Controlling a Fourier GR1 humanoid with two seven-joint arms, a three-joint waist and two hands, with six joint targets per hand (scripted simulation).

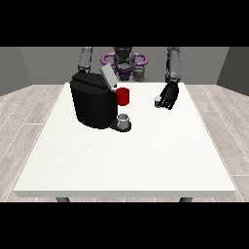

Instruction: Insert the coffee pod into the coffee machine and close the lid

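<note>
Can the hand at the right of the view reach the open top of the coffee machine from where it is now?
Probably yes. The hand is beside the coffee machine, with bare table between them. The lid stands raised, and only the red part lies on that side.

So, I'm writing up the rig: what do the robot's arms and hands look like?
Two grey, tube-shaped arms come down from a dark torso with purple rings. The hand at the view's right is black, with separate fingers. The other arm's hand is hidden behind the coffee machine. No cables or markings show.

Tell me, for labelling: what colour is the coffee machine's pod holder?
Red pod holder, front view.
</note>
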